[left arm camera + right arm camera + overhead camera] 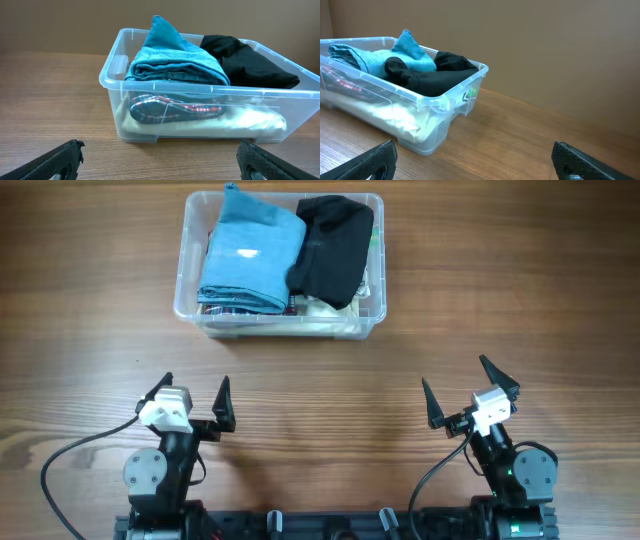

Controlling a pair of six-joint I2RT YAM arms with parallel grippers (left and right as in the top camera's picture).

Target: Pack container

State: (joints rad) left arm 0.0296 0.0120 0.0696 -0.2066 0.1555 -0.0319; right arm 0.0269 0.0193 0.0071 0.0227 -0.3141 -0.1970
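Both grippers are spread wide and hold nothing. The left gripper (195, 385) sits at about 7 o'clock in the overhead view and the right gripper (455, 375) at about 5 o'clock, both well up over the wooden table (80, 300) and well apart from the bin.

At 12 o'clock on the table stands the container (180, 280), upright, its long side facing the arms. It is packed with folded clothes that rise above the rim. A blue garment (250, 255) fills the 9 o'clock half, and a black garment (330, 250) lies just beside it on the 3 o'clock half, touching it. Through the clear front wall, a pale cloth (240, 122) shows along the bottom. A smaller red-and-dark plaid cloth (170, 107) is pressed between it and the blue garment.
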